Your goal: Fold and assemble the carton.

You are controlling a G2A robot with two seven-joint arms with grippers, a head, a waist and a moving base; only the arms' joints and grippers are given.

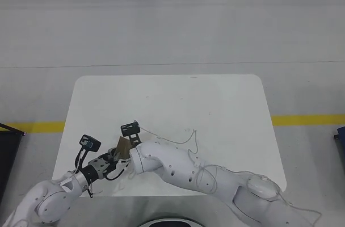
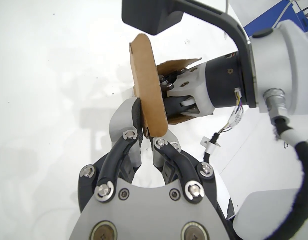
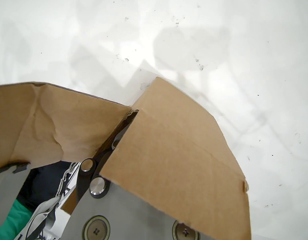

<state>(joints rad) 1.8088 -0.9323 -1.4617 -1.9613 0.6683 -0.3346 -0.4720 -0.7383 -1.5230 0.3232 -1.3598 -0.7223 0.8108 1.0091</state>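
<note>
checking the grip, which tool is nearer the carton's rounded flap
Left. The left tool is clamped on the rounded flap; the right tool sits just behind it, inside the carton.

Broad table (image 1: pixel 218 113) room beyond carton (image 1: pixel 123 146)

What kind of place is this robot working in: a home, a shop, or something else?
Probably a robot lab or a factory-style workshop, not a home. A plain white table stands alone on a wide, smooth grey floor, and a yellow line is marked across that floor.
</note>
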